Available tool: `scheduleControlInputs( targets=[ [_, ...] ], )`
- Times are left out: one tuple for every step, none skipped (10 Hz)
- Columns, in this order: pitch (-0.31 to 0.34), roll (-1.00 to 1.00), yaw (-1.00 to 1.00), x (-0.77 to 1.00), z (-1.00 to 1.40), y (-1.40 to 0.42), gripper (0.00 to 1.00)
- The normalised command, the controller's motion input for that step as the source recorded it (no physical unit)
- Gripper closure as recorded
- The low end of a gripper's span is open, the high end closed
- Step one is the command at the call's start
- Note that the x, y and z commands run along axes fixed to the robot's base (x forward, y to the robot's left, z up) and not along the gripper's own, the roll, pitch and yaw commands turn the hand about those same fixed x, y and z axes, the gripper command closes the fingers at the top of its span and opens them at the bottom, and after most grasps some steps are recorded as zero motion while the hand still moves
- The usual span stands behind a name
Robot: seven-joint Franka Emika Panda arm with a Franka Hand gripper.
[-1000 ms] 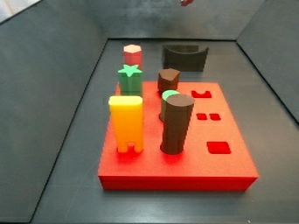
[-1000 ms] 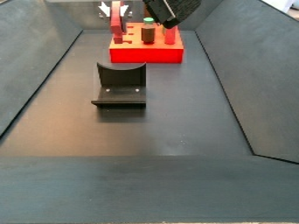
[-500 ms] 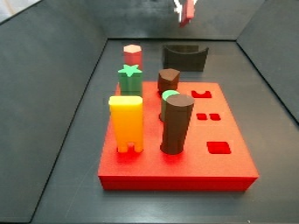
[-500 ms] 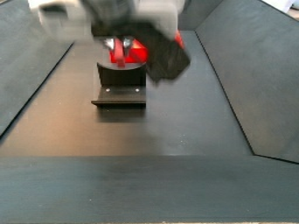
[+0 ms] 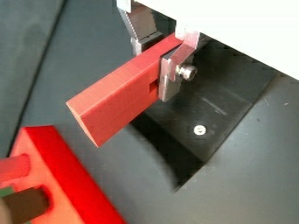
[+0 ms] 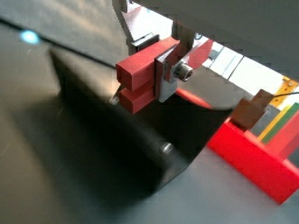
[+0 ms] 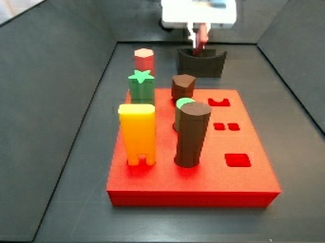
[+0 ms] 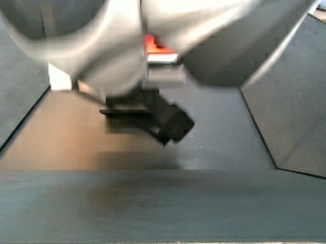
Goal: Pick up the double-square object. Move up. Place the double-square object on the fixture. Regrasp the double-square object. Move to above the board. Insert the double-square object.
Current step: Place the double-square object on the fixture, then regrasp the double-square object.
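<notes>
My gripper (image 5: pixel 158 59) is shut on the double-square object (image 5: pixel 111 101), a slim red peg that sticks out sideways between the silver fingers. Its two square legs show in a wrist view (image 6: pixel 138 80). In a side view the gripper (image 7: pixel 199 34) hangs just above the fixture (image 7: pixel 203 64) at the far end, with the red peg (image 7: pixel 197 39) pointing down at it. The dark fixture (image 6: pixel 105 131) lies right beneath the peg in both wrist views. The red board (image 7: pixel 191 176) sits nearer, apart from the gripper. The blurred arm fills the opposite side view and hides most of the fixture (image 8: pixel 125 111).
On the board stand a yellow block (image 7: pixel 136 133), a dark brown cylinder, a dark brown pentagonal peg, a green star peg (image 7: pixel 141 84) and a pink-red hexagonal peg (image 7: pixel 143 59). Two small square holes (image 7: pixel 226 125) are open. Grey walls enclose the floor.
The gripper has come down from the top of the view with the red peg and now hangs just above the fixture. The arm now fills a side view.
</notes>
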Motion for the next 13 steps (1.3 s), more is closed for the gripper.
scheduleControlInputs(
  targets=[
    [0.0, -0.19, -0.08, 0.16, -0.94, 0.09, 1.0],
    [-0.011, -0.14, -0.07, 0.12, -0.67, 0.07, 1.0],
    [-0.014, -0.09, -0.06, 0.07, -0.57, 0.04, 1.0],
    [-0.015, -0.08, -0.06, 0.06, -0.57, 0.04, 1.0],
    [-0.015, -0.08, -0.06, 0.06, -0.57, 0.04, 1.0],
    [0.0, 0.0, 0.0, 0.0, 0.0, 0.0, 0.0],
    [0.036, -0.01, -0.01, 0.0, 1.0, 0.0, 0.0],
    [0.037, 0.0, 0.0, 0.0, 1.0, 0.0, 0.0],
    [0.031, 0.01, 0.0, -0.02, 1.0, 0.0, 0.0],
    [0.022, 0.02, 0.0, -0.03, 1.0, 0.0, 0.0],
    [0.014, 0.03, 0.0, -0.05, 1.0, 0.01, 0.0],
    [0.013, 0.02, 0.0, -0.05, 0.92, 0.0, 0.0],
    [0.009, 0.02, 0.0, -0.04, 0.61, 0.01, 0.0]
  ],
)
